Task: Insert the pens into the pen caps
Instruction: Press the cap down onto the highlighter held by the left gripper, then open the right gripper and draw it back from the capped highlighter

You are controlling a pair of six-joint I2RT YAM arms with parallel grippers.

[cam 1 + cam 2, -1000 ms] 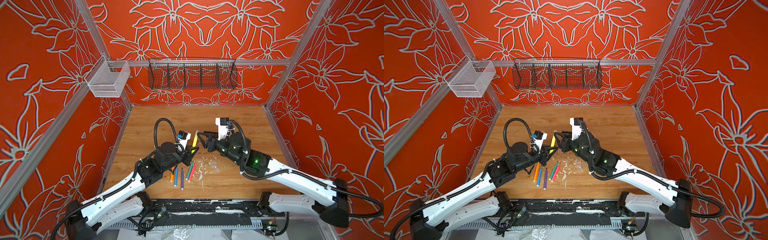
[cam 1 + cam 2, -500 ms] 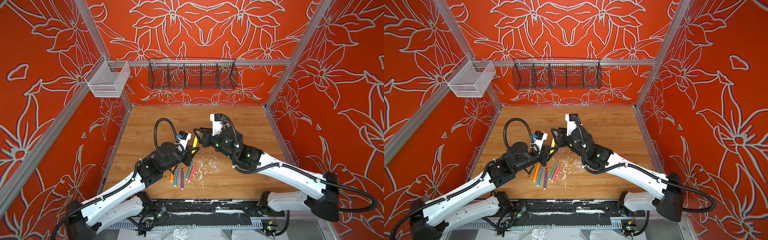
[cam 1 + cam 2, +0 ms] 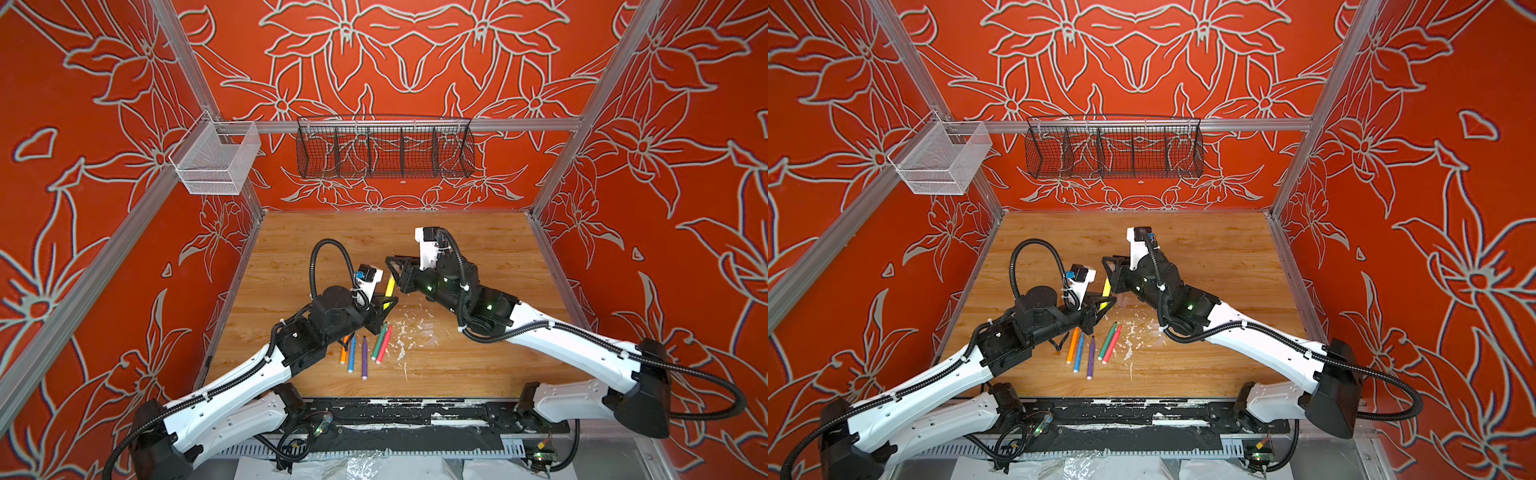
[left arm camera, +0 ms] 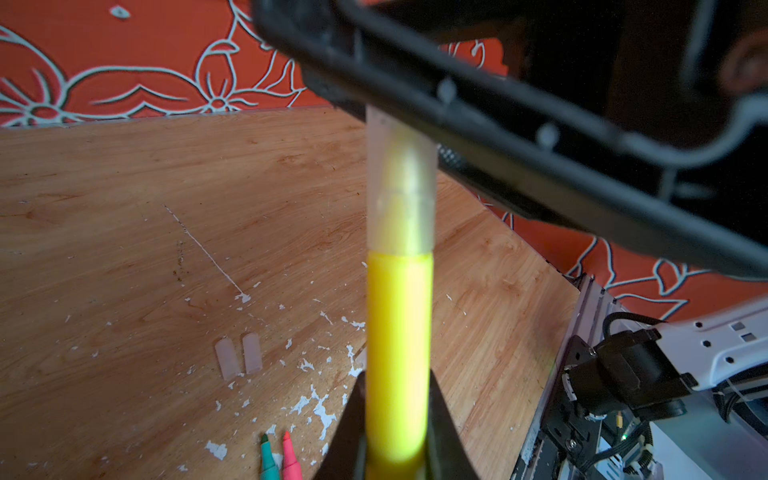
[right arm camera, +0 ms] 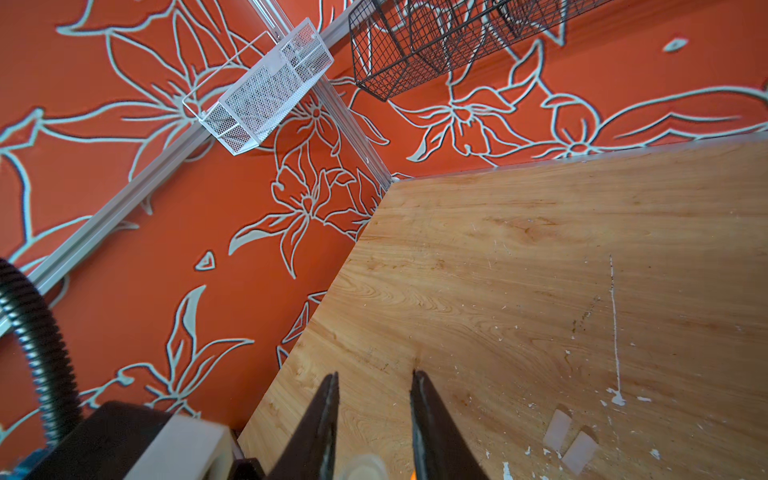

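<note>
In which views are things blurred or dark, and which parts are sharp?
Left wrist view: yellow pen and clear pen cap soft, table sharper. Right wrist view: right gripper blurred, wood grain crisp. Both top views: sharp, evenly lit.

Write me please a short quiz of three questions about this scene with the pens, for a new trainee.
1. True or false: the yellow pen lies on the table.
2. How many pens lie flat on the table? A. three B. five C. seven
3. Fill in: in the left wrist view, ___ loose pen caps lie side by side.
Key: 1. False: the left gripper holds the yellow pen, with a clear cap over its tip. 2. B. 3. two.
</note>
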